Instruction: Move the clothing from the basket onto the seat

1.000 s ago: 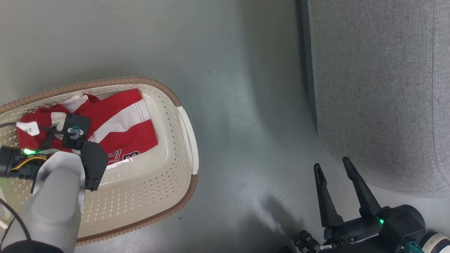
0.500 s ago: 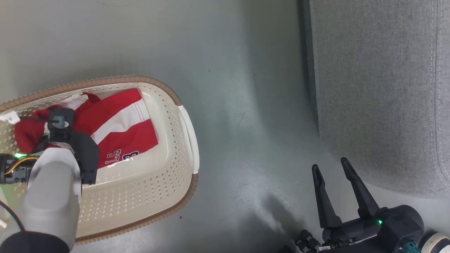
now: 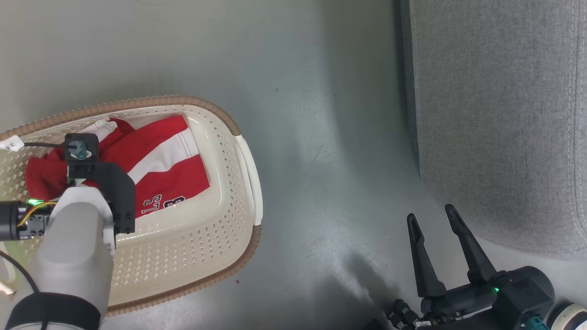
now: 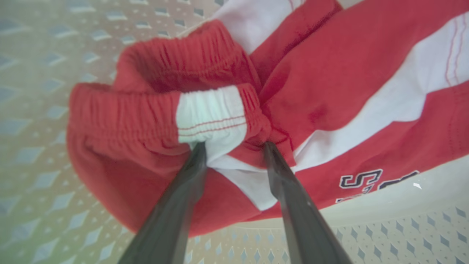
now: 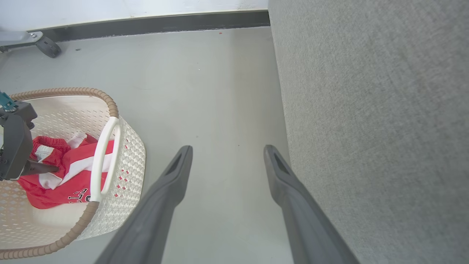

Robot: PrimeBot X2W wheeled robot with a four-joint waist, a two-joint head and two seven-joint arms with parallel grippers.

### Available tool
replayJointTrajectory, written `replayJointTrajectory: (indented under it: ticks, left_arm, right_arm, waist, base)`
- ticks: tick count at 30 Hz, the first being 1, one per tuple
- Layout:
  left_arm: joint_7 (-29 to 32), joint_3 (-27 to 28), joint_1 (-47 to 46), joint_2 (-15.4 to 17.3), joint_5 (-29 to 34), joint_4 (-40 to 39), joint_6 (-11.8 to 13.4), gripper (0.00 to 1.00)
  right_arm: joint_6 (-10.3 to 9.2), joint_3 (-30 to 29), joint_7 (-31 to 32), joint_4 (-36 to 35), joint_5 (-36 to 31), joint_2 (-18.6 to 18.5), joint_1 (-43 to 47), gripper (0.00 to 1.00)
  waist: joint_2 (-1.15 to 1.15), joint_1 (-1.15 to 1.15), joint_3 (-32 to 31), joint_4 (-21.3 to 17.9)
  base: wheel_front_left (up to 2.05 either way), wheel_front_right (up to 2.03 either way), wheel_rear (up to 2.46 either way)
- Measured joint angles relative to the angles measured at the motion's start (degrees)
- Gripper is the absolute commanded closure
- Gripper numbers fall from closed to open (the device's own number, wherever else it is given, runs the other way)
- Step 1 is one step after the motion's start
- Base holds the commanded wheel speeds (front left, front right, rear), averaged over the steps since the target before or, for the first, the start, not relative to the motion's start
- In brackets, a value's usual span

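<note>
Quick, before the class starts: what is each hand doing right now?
Left hand: open, fingers astride a bunched fold of the clothing; whether it grips cannot be told.
Right hand: open, holding nothing.

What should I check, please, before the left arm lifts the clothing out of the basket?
1. The left gripper straddles a waistband fold of the clothing: ok.
2. Its fingers pinch that fold firmly: not ok, they stand apart.
3. The clothing hangs free of the basket and its holes: cannot tell, the underside is hidden.
4. The right gripper is open, holds nothing and is away from the basket: ok.
5. The seat is located, to the basket's right across the grey floor: ok.
</note>
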Motion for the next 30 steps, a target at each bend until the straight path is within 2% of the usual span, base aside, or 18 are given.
replayJointTrajectory:
  ticks: [1, 2, 7, 9, 10, 11, 12, 30]
  left_arm:
    - [0.4, 0.6, 0.0, -0.2, 0.0, 0.2, 0.0, 0.23]
    - [0.7, 1.0, 0.0, -0.4, 0.0, 0.4, 0.0, 0.2]
    - [1.6, 2.2, 0.0, -1.5, 0.1, 0.7, 0.0, 0.01]
    - [1.8, 2.8, 0.0, -1.9, 0.3, 0.9, 0.0, 0.0]
    - [2.3, 4.0, 0.0, -2.4, 0.3, 1.0, 0.0, 0.04]
    - [2.5, 4.2, 0.0, -2.6, 0.3, 1.1, 0.0, 0.67]
    - [2.7, 4.3, 0.0, -2.7, 0.3, 1.2, 0.0, 1.0]
    - [1.9, 7.0, 0.0, -2.4, 3.3, 1.4, 0.0, 1.0]
  right_arm:
    - [0.0, 0.0, 0.0, -0.1, -0.1, 0.0, 0.0, 0.0]
    - [0.0, 0.0, 0.0, -0.2, -0.3, 0.0, 0.0, 0.0]
    - [0.0, 0.0, 0.0, -0.7, -0.3, 0.0, 0.2, 0.0]
    - [0.0, -0.1, 0.0, -0.8, -0.3, 0.0, 0.4, 0.0]
    - [0.0, -0.2, 0.0, -0.9, -0.4, 0.0, 0.7, 0.0]
    - [0.01, -0.2, 0.0, -1.0, -0.5, 0.0, 0.9, 0.0]
    - [0.01, -0.3, 0.0, -1.0, -0.6, 0.0, 0.9, 0.0]
    - [0.42, -0.2, -0.2, -0.9, -0.8, 0.0, -1.3, 0.0]
  waist:
    - [0.0, 0.0, 0.0, 0.0]
    - [0.0, 0.0, 0.0, 0.1]
    - [0.0, 0.0, 0.0, 0.2]
    - [0.0, 0.0, 0.1, 0.2]
    - [0.0, 0.0, 0.1, 0.3]
    - [0.0, 0.0, 0.1, 0.4]
    - [0.0, 0.0, 0.1, 0.4]
    - [0.0, -0.01, -0.6, 0.7]
  base:
    - [0.0, 0.0, 0.0]
    - [0.0, 0.0, 0.0]
    - [0.0, 0.0, 0.0]
    - [0.0, 0.0, 0.0]
    - [0.0, 0.0, 0.0]
    - [0.0, 0.0, 0.0]
    - [0.0, 0.0, 0.0]
    - [0.0, 0.0, 0.0]
